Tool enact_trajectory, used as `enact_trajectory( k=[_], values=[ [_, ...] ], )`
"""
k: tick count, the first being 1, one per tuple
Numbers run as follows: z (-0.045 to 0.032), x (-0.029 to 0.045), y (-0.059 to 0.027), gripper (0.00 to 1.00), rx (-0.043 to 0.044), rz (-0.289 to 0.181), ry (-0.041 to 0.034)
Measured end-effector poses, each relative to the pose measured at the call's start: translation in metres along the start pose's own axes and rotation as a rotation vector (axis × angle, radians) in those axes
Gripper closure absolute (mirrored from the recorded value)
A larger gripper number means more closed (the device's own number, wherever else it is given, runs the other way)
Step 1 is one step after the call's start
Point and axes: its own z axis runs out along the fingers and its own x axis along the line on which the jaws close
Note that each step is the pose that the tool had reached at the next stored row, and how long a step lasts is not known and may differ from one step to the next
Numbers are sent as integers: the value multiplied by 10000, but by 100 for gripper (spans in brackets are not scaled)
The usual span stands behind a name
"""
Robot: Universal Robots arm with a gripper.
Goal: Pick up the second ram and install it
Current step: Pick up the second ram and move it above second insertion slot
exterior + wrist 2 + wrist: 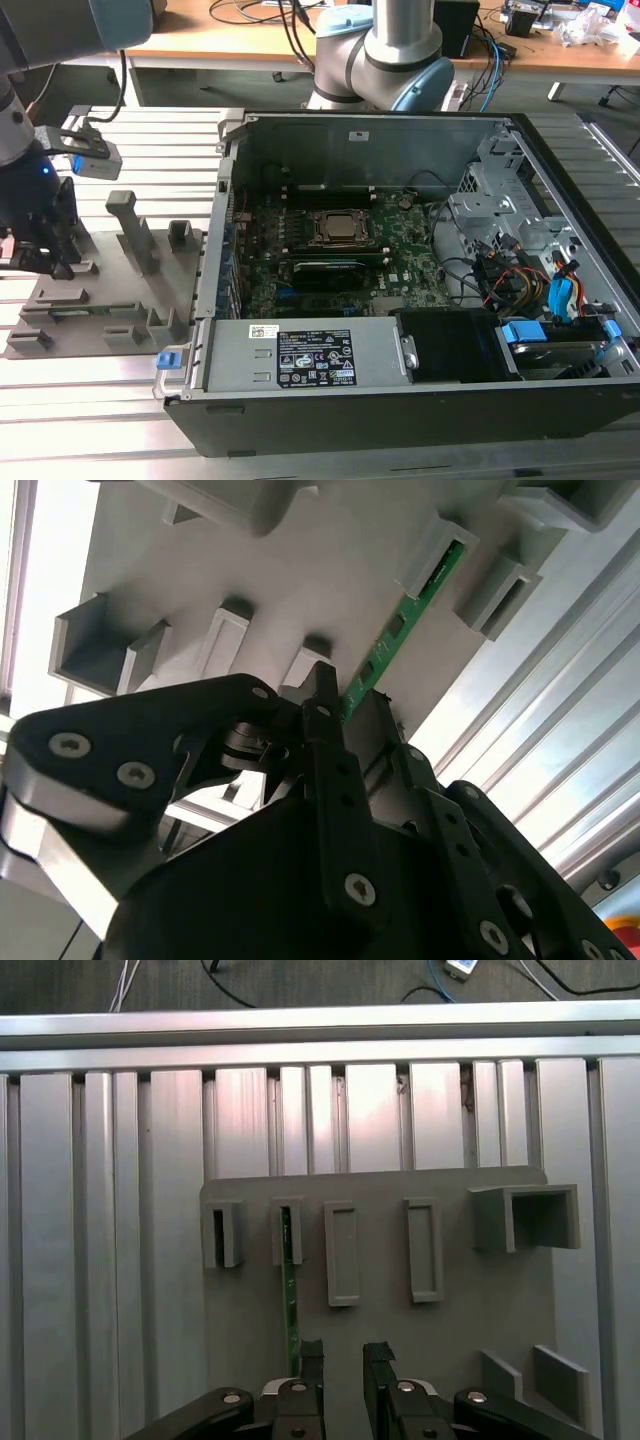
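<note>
While the gripper (52, 258) hangs low over the grey holder tray (135, 300) at the exterior view's left, we see its two black fingers (311, 1360) parted, with bare tray surface showing in the gap between them in the first wrist view. The jaws stand apart and hold nothing.

The second ram (290, 1295) sits on edge in the tray, a thin green stick with one end tucked into a small grey bracket. In the first wrist view it runs from that bracket down to just beside one fingertip, on the outer side of the gap as that picture shows it. In the second wrist view we find the same green stick (400, 630) leaving its bracket and passing close behind a finger (322, 720). We cannot tell whether finger and ram touch.

Other empty brackets and pockets stand in rows on the tray (450, 1330), which lies flat on the ribbed aluminium table (100, 1210).

Well apart from the gripper, toward the exterior view's right, the open computer case (380, 355) lies on its side on the same table. Its green motherboard (410, 265) is exposed, with the CPU socket (340, 227) near the middle.
</note>
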Motion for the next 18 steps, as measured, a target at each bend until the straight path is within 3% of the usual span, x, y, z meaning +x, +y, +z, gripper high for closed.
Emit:
enact_trajectory(
  k=[5, 13, 18],
  values=[
    [69, 14, -3, 70, 0, 0, 0],
    [317, 201, -18, 70, 0, -22, -4],
    [405, 260, -24, 70, 0, -34, -94]
  ],
)
